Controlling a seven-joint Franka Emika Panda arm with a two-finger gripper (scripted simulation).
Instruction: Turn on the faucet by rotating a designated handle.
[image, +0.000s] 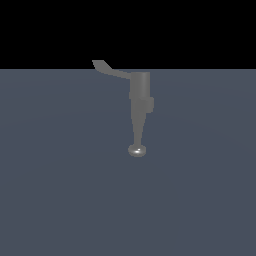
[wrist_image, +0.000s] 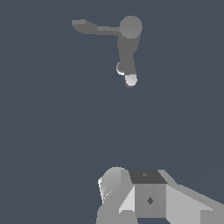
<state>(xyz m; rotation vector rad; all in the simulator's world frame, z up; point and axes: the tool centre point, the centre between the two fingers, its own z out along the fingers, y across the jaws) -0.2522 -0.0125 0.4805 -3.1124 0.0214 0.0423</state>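
- Wrist view, nearest: part of the gripper (wrist_image: 148, 197) fills the lower edge. Pale grey faceted housing w/ a darker square panel, plus a rounded pale cylinder beside it.
- Fingertips don't show here, so can't tell if the claw is spread or pressed together. Nothing visibly held.
- Gripper doesn't show in the exterior view at all.
- Floor (image: 60, 200): flat slate-blue surface, uniform.
- Wrist view, further on: faucet (wrist_image: 127, 48) seen roughly from above, well apart from the gripper housing. Round top of its cyl. body, spout running off it to a bright rounded knob.
- Handle (wrist_image: 89, 28) sticks out sideways from the body, thin flat lever w/ a bent, wider paddle end. No contact w/ the gripper.
- Exterior view, nearest part of the faucet (image: 140, 107): shiny rounded knob at the spout end, approx mid-frame.
- Behind that the spout widens into the matte grey cyl. body, small blocky bump on the side toward the exterior view's right.
- Farthest: handle (image: 111, 70) leaves the top of the body toward the exterior view's left, paddle tip kinked upward, crossing into the black backdrop (image: 200, 30).
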